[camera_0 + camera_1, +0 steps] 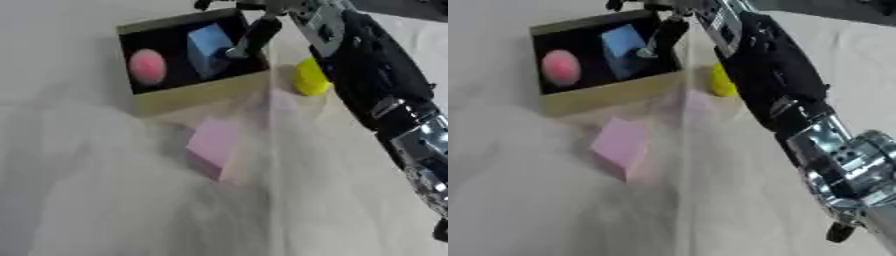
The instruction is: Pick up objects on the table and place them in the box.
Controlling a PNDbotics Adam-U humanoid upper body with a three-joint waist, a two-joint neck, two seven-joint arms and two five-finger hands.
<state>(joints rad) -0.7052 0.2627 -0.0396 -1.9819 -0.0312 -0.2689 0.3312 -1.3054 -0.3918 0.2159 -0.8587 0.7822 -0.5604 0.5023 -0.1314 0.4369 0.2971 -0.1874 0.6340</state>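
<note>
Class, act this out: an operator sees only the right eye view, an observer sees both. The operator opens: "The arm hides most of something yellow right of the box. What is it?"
Observer: The left eye view shows it nearly whole: a rounded yellow object lying on the table, outside the box.
Operator: Is it touching the box's wall?
Observer: No. In the left eye view a strip of bare table shows between the box's right wall and the yellow object.
</note>
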